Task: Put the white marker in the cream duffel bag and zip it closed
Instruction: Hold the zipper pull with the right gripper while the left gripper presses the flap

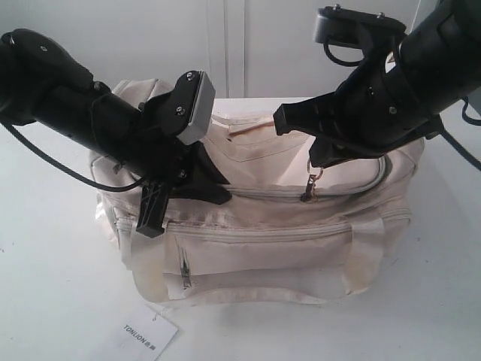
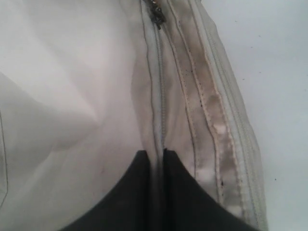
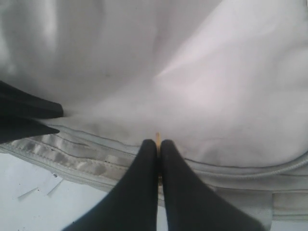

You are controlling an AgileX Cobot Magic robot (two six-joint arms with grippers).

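Bag: the cream duffel bag (image 1: 263,248) sits on the white table (image 1: 45,286), long side towards me, top panel sagging a little.
Tag: a white paper tag (image 1: 146,335) lies on the table at the bag's front corner, tied on by a thin string.
Left gripper: the left gripper (image 1: 218,192) comes down onto the left part of the bag's top. Its fingers (image 2: 139,183) are pressed almost together, with only a sliver between them. The zipper seam (image 2: 159,96) runs into that sliver, so it is pinching the bag's fabric at the seam.
Right gripper: the right gripper (image 1: 317,162) hangs over the middle of the top, right of the other one. Its fingers (image 3: 180,192) are fully together, and a thin brass-coloured bit of the zipper pull (image 3: 157,137) pokes out between the tips.
Zipper: the pull (image 1: 310,188) dangles just under the right gripper's tip. Between the left gripper's pinch and the pull, the teeth look joined. Beyond the pull I cannot tell.
Strap: a shiny satin strap (image 2: 216,130) runs alongside the seam, just beside the left gripper.
Marker: the white marker is not in sight from any side, and I cannot tell where it is.
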